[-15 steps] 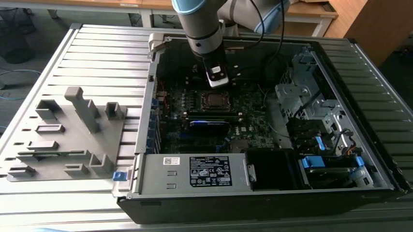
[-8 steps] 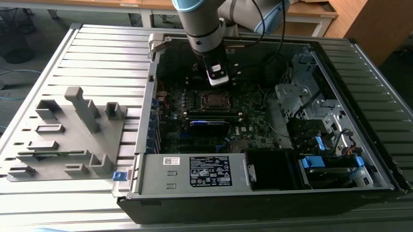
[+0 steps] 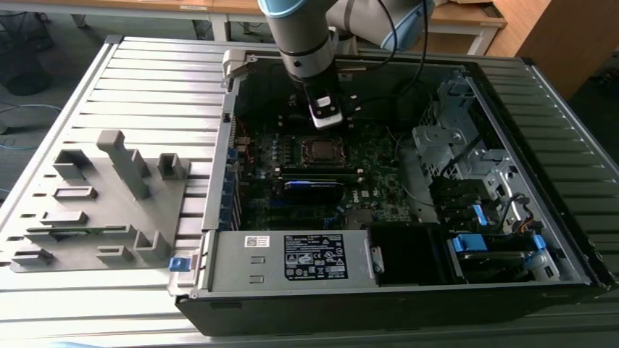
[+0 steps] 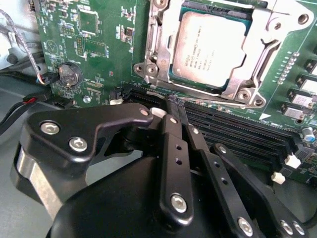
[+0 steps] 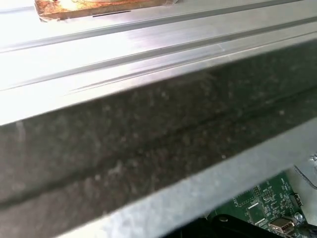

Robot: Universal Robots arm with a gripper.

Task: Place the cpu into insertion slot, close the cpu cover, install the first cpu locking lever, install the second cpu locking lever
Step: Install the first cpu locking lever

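- The arm reaches down into an open computer case that lies on a ribbed metal tabletop
- In the exterior view the gripper hangs over the dark green motherboard, just beyond the insertion slot
- In the second wrist view the gripper has its black jaws drawn together with no visible gap, and nothing is held between them
- The fingertips sit over the long black memory slots, just beside the socket's edge; contact with the board cannot be told
- The cpu, silvery-grey with print on top, lies flat inside the socket
- The cpu cover is down around the chip, its square window framing the metal top
- Whether the locking levers are latched cannot be told
- A round coin cell battery sits on the board well apart from the socket, near red and black wires
- In the first wrist view a grey metal case wall is close up, with a corner of green board beneath it
- A grey parts fixture stands on the tabletop towards the exterior view's left of the case
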